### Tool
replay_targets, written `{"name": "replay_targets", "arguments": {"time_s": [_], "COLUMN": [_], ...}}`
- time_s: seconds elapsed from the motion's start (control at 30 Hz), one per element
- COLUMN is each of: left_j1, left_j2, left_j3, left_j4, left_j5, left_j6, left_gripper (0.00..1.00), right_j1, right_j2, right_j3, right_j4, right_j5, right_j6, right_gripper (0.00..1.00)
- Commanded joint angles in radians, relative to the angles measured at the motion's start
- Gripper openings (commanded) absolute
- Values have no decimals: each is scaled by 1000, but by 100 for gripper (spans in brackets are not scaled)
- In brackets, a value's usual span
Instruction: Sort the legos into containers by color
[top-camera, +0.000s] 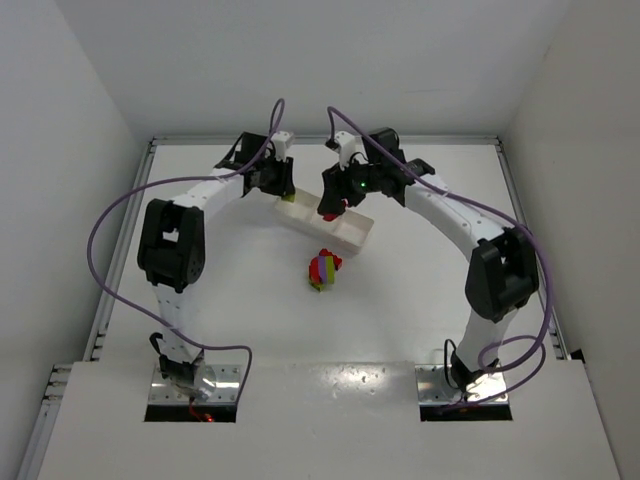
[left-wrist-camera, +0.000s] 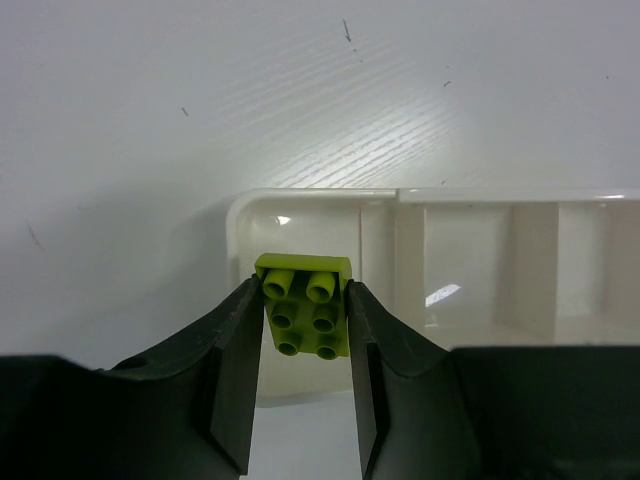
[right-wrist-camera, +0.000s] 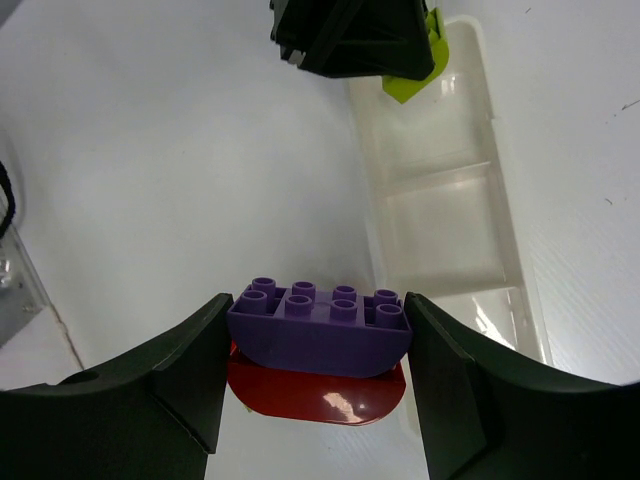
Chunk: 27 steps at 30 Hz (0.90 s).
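My left gripper (left-wrist-camera: 303, 312) is shut on a yellow-green lego (left-wrist-camera: 305, 305), studs facing the camera, held over the end compartment of the white tray (left-wrist-camera: 330, 194). My right gripper (right-wrist-camera: 318, 340) is shut on a purple lego (right-wrist-camera: 318, 335) with a red lego (right-wrist-camera: 315, 396) stuck under it, beside the tray's (right-wrist-camera: 520, 260) other end. In the top view both grippers, left (top-camera: 285, 195) and right (top-camera: 330, 210), hover over the tray (top-camera: 358, 236). A small clump of red, yellow-green and purple legos (top-camera: 322, 270) lies on the table in front of it.
The tray lies diagonally at the back centre of the white table. The left gripper (right-wrist-camera: 350, 35) with its yellow-green lego (right-wrist-camera: 410, 82) shows at the top of the right wrist view. White walls enclose the table on three sides.
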Motion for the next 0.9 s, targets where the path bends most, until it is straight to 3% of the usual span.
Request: {"name": "replay_targets", "arguments": {"time_s": [0.0,0.13,0.3,0.5,0.6,0.7,0.87], "left_j1": [-18,-28,-28,-38,-38,-48,-57], "left_j2": [5,-5,-24,-65,-106,-165,-419], "left_j3": [27,-11,-47,-85,-149,-203,-401], "left_j4": [21,21,21,44,102,138,303], "left_j5": [6,6,-6,-27,-27,-27,14], "left_j6": [16,25,25,25,25,45,147], "left_gripper": [6,13,35,49,70,73,73], "right_j1": [-12,-22,-41,-60,-69,-78,-114], "right_j2": [10,10,10,10,10,10,10], "right_j3": [44,44,17,-3,-3,-12,-22], "right_j4": [71,91,111,151,151,151,151], "right_j5": [-43,-43,-43,-43,-43,-43,-60], "right_j6": [127,173,237,342,363,374,466], "right_gripper": [6,5,5,4,4,3,2]}}
